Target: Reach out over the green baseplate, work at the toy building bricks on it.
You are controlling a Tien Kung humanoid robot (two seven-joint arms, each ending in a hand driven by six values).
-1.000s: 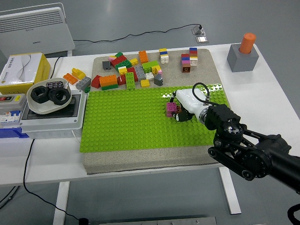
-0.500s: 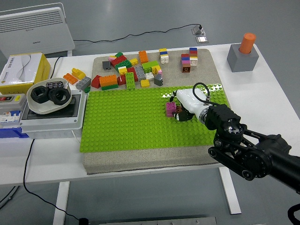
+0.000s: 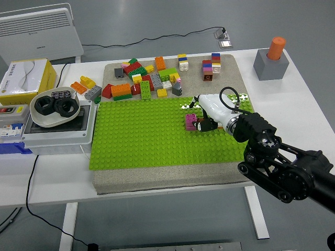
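White table over grey flooring carries a green baseplate (image 3: 146, 136), with loose bricks (image 3: 141, 78) heaped on the far mat. Only the right hand (image 3: 209, 117) reaches in, from the near right. A magenta brick (image 3: 191, 122) stands on the plate's right half, immediately left of the dark fingertips (image 3: 201, 126), touching or nearly so. Whether the fingers clasp it I cannot tell.

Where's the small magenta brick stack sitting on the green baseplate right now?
In the head view, the small magenta brick stack stands right of centre on the green studded baseplate, just left of the right hand.
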